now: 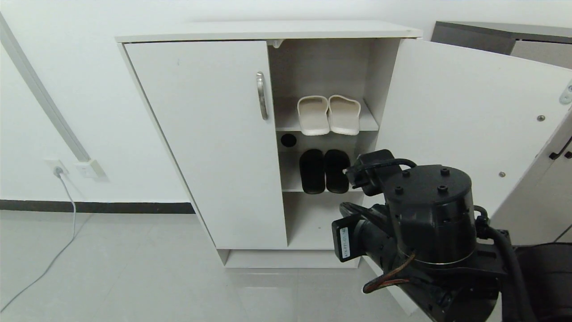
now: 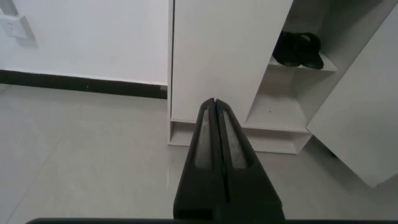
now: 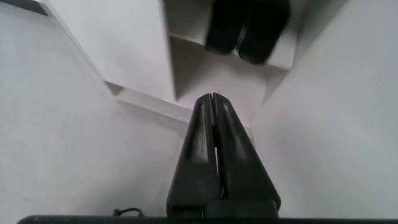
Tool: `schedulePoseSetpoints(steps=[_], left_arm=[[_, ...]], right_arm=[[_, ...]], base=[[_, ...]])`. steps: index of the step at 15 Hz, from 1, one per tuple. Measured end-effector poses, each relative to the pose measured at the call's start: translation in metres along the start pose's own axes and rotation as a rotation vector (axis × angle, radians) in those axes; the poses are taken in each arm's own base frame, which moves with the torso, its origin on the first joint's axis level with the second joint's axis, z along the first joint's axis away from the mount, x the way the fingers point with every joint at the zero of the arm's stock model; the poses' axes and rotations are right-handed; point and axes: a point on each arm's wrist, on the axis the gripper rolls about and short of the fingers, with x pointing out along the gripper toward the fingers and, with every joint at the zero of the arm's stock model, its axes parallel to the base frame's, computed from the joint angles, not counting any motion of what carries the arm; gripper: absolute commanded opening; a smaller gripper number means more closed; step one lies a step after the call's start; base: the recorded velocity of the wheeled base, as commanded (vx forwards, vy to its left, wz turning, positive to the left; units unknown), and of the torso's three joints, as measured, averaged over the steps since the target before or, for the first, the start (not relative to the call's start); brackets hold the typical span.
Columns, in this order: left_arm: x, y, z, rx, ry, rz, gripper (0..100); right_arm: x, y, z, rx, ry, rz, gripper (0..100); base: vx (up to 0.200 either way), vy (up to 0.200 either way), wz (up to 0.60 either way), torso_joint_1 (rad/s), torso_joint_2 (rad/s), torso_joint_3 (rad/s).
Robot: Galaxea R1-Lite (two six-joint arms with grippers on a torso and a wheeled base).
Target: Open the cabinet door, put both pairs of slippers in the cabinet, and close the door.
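White wall (image 1: pixel 67 67) behind, the open cabinet door (image 1: pixel 464 112) stood upright, swung out to the right of my right gripper (image 3: pixel 214 102) — clenched on nothing, and nearer it than my left gripper (image 2: pixel 214 106), likewise clenched. White slippers (image 1: pixel 328 115) and black slippers (image 1: pixel 324 171) sat shelved inside the cabinet (image 1: pixel 268 30).

You have the white cabinet (image 1: pixel 268 31) standing upright, its right door (image 1: pixel 460 116) swung wide open and its left door (image 1: pixel 205 143) shut. A metal handle (image 1: pixel 262 95) runs upright along the left door's inner edge. Inside, the cream slippers (image 1: pixel 328 115) lie side by side on the upper shelf (image 1: pixel 286 120). The black slippers (image 1: pixel 324 171) lie paired, touching each other, on the middle shelf (image 1: pixel 290 179) just below.
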Motion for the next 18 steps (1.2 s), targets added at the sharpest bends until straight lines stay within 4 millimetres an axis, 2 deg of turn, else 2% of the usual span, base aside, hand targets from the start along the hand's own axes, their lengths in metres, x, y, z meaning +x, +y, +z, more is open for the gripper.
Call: schedulePoseSetpoints(steps=[6,12,16,18], left_arm=[[0.000,0.000,0.000,0.000,-0.001,0.002,0],[0.000,0.000,0.000,0.000,-0.001,0.002,0],[0.000,0.000,0.000,0.000,0.002,0.001,0],[0.000,0.000,0.000,0.000,0.001,0.002,0]], right_arm=[[0.013,-0.004,-0.007,-0.002,0.003,-0.032,0],[0.016,-0.004,-0.011,-0.013,0.015,-0.037,0],[0.017,-0.003,-0.012,-0.016,0.017,-0.038,0],[0.018,-0.004,-0.013,-0.018,0.021,-0.044,0]], base=[[0.000,0.000,0.00,0.000,0.00,0.000],[0.000,0.000,0.00,0.000,0.00,0.000],[0.000,0.000,0.00,0.010,-0.17,-0.265],[0.000,0.000,0.00,0.051,-0.51,-0.373]])
